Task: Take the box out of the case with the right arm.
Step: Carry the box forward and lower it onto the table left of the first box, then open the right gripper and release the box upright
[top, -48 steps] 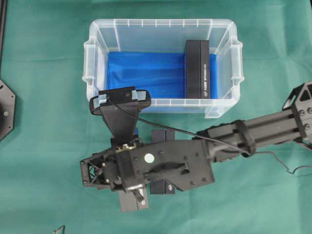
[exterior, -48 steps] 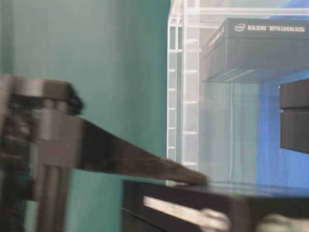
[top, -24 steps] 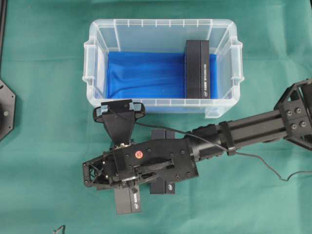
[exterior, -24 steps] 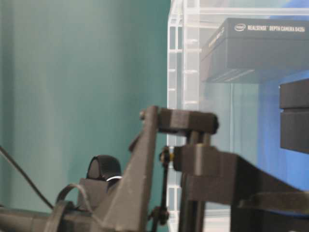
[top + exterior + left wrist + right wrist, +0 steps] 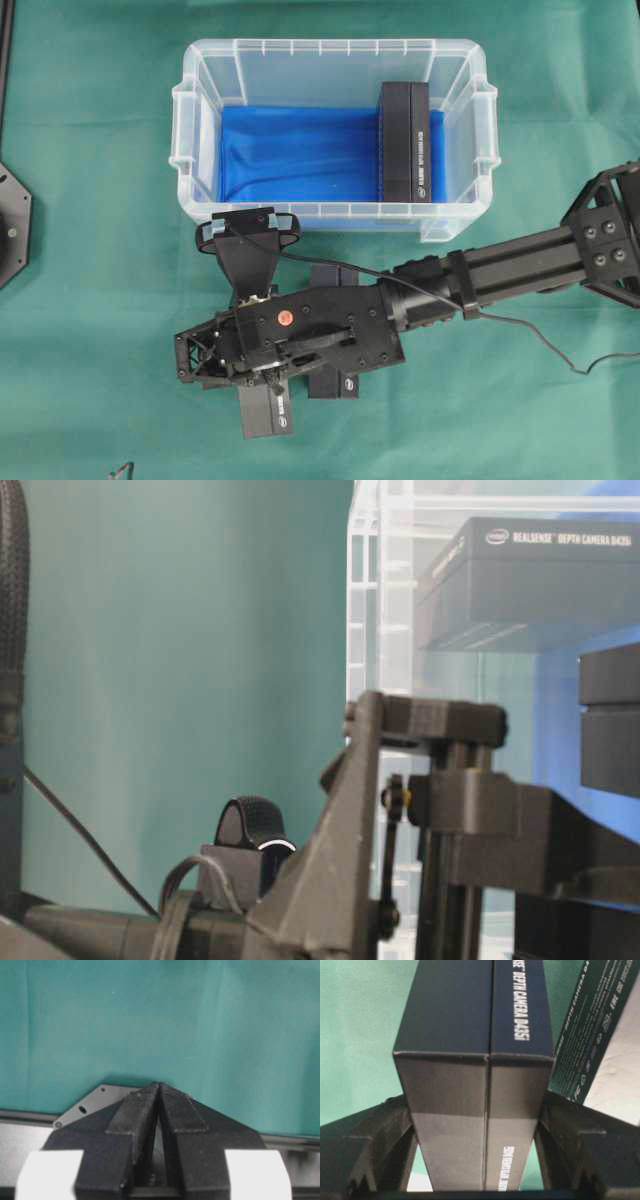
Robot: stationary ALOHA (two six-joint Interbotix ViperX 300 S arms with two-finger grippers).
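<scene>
The clear case [image 5: 330, 46] with a blue cloth [image 5: 295, 150] stands at the back of the green table. One black box [image 5: 405, 142] stands on edge inside it at the right. My all-black right gripper [image 5: 265, 388] is outside the case, in front of it, shut on a black box [image 5: 270, 418] low over the table. In the right wrist view this box [image 5: 470, 1035] fills the gap between both fingers [image 5: 390, 1130] of the right gripper [image 5: 475, 1110]. My left gripper [image 5: 159, 1086] is shut and empty over bare green cloth.
Another black box [image 5: 335, 378] lies on the table under the right wrist, just right of the held one, and shows as a printed box [image 5: 600, 1020] in the wrist view. A black plate [image 5: 12, 225] sits at the left edge. The case wall [image 5: 380, 630] rises behind the arm.
The right wrist has turned and sunk lower over the table, shifting slightly. The box stays in its jaws at nearly the same spot. The left gripper has not visibly changed.
</scene>
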